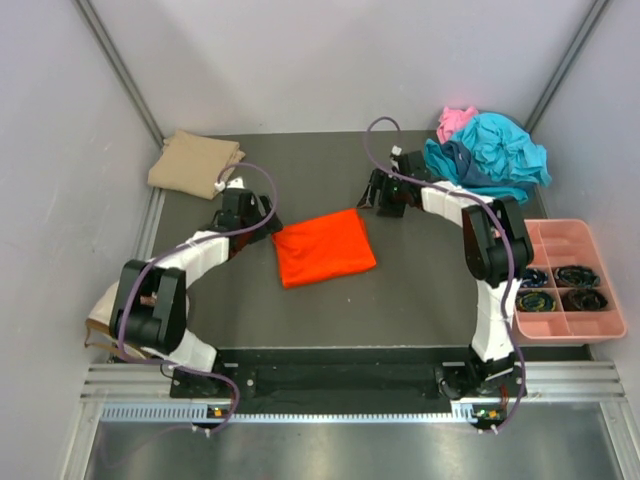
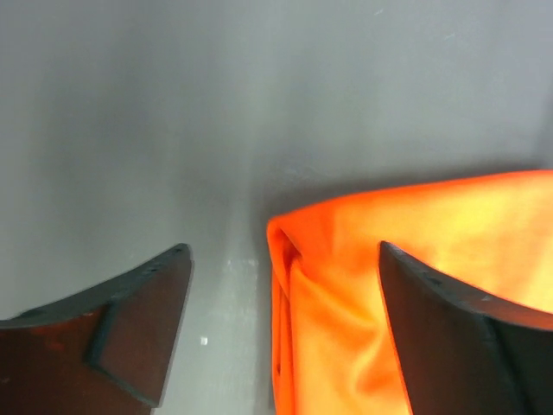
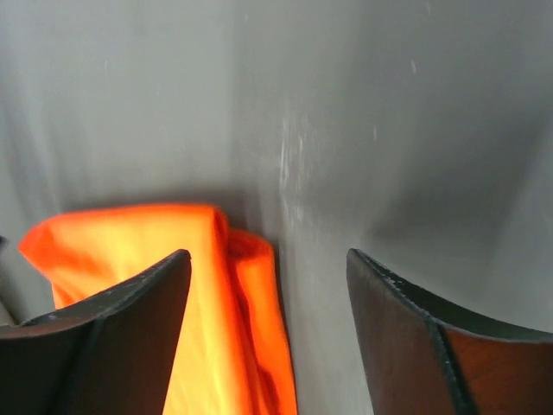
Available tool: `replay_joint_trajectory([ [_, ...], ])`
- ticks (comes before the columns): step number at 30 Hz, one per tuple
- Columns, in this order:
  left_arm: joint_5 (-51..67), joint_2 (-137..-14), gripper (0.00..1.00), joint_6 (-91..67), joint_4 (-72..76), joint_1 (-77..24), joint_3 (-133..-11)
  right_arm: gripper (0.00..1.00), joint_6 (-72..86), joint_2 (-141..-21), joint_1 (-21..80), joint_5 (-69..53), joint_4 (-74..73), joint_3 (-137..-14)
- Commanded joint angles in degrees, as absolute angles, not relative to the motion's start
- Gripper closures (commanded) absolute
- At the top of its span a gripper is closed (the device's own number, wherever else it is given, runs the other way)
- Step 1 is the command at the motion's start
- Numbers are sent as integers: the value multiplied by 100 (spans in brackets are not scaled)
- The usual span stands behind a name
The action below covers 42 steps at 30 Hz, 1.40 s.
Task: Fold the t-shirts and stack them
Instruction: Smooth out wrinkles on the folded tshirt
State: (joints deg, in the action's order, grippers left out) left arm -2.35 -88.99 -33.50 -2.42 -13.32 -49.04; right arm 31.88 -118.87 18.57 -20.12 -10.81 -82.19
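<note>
Left wrist: t-shirt (image 2: 346, 303) beneath tool (image 2: 283, 249) (orange)

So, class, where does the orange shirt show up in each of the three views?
Top: orange shirt at the middle of the table.
Left wrist: orange shirt lower right, its corner between the fingers.
Right wrist: orange shirt lower left, partly behind one finger.
Shared landmark: the grey table beneath it.
</note>
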Motion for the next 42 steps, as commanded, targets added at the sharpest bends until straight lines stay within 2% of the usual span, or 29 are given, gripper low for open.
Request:
replay_joint_trajectory([
  [1,-352,-7913,2,-3244,-570,-1318,-4816,26,2883,-10926,1872,-1696,-1125,-7911],
  [6,8,-7269,1,-3112,-546,-1318,-4746,23,2795,-10038,1881,-2082,-1108,-7357],
  [9,929,-7154,1,-3260,-55,-1318,-4606,23,2917,-9625,1898,-2539,-1003,-6962],
  [12,1701,-7329,1,-3541,719,-1318,-4299,23,3049,-9370,1951,-3040,-783,-6514],
  [18,2486,-7980,1,-3823,1713,-1336,-4087,23,3269,-9044,2109,-3585,-361,-5687],
  [26,2531,-8534,1,-3771,2013,-1354,-4034,23,3542,-9062,2232,-3946,237,-5274],
  [42,2558,-9685,1,-3762,2434,-1354,-4227,23,3683,-9062,2671,-4070,71,-5291],
])
